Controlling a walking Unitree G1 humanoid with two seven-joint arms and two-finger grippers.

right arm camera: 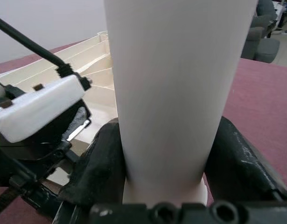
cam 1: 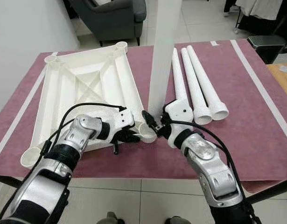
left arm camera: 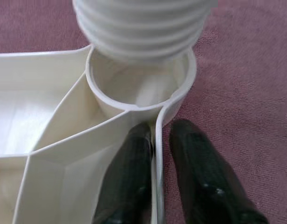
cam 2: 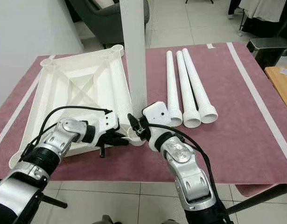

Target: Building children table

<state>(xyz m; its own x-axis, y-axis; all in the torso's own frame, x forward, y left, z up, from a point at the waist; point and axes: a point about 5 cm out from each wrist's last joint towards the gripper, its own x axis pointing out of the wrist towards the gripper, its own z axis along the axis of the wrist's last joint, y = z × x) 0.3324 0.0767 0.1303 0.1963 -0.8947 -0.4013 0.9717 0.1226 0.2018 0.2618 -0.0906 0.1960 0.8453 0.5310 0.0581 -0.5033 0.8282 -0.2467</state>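
A white plastic tabletop (cam 1: 87, 84) lies upside down on the maroon mat. My right gripper (cam 1: 155, 122) is shut on a white table leg (cam 1: 162, 56) and holds it upright over the tabletop's near right corner socket (cam 1: 147, 133). In the left wrist view the leg's threaded end (left arm camera: 141, 28) hangs just above the open socket (left arm camera: 134, 100), not inside it. My left gripper (cam 1: 129, 135) is shut on the tabletop's rim wall right beside that socket, one finger (left arm camera: 129, 182) on each side of the wall. In the right wrist view the black fingers (right arm camera: 99, 163) clasp the leg (right arm camera: 176, 93).
Three more white legs (cam 1: 197, 84) lie side by side on the mat right of the upright one. A grey armchair (cam 1: 110, 16) stands behind the table, a dark bin (cam 1: 267, 46) and a wooden surface (cam 1: 283, 77) at the right. The table's front edge is close below my arms.
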